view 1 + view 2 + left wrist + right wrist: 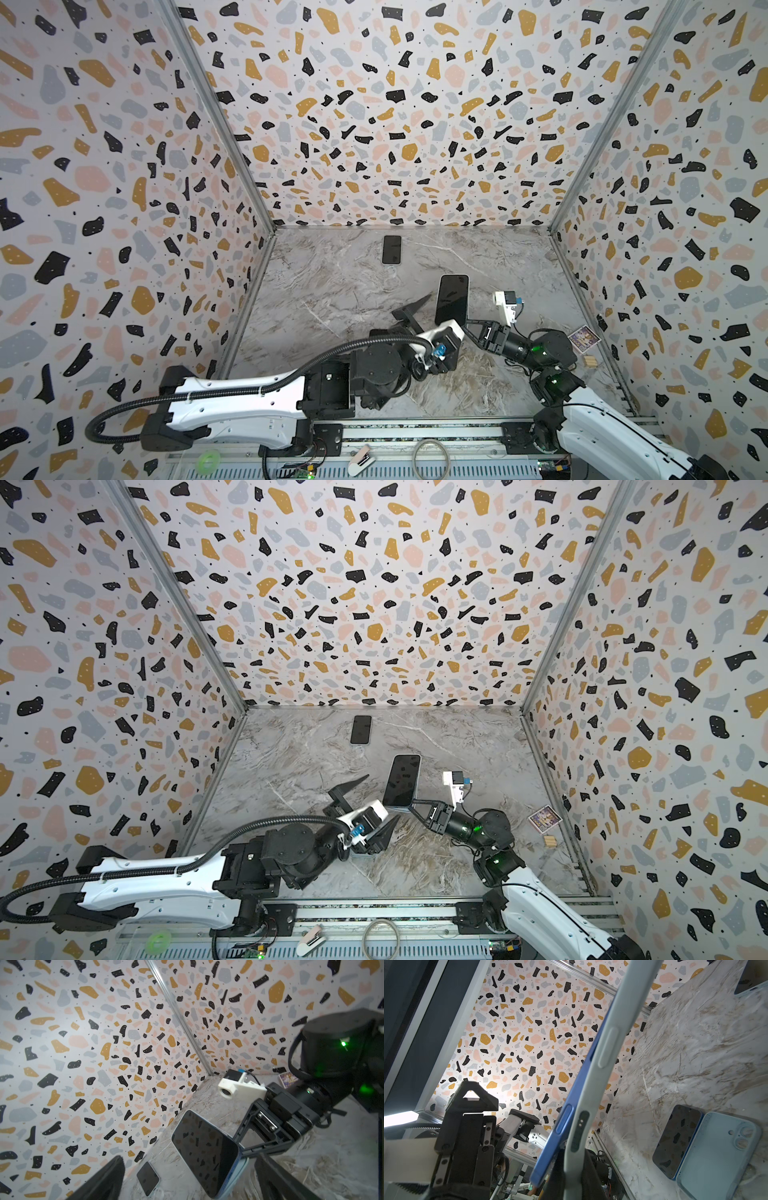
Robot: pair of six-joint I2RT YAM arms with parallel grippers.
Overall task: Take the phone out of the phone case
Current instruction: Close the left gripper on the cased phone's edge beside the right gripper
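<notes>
Phone (452, 297) hung above worktop (332, 291), one end peeled from phone case (610, 1047). Right gripper (467, 321) jaws clamped the case; left gripper (382, 798) jaws apart, also above worktop. I judged full separation still to do.

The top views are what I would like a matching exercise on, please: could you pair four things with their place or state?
Things:
1. left end effector
2. right end effector
3. second phone
4. picture card

Places or states:
A. flat on the table, near its right edge
B. shut on the cased phone, held up off the table
C. open, gripping nothing
D. flat at the far end of the table

Pairs: 1-C, 2-B, 3-D, 4-A
</notes>
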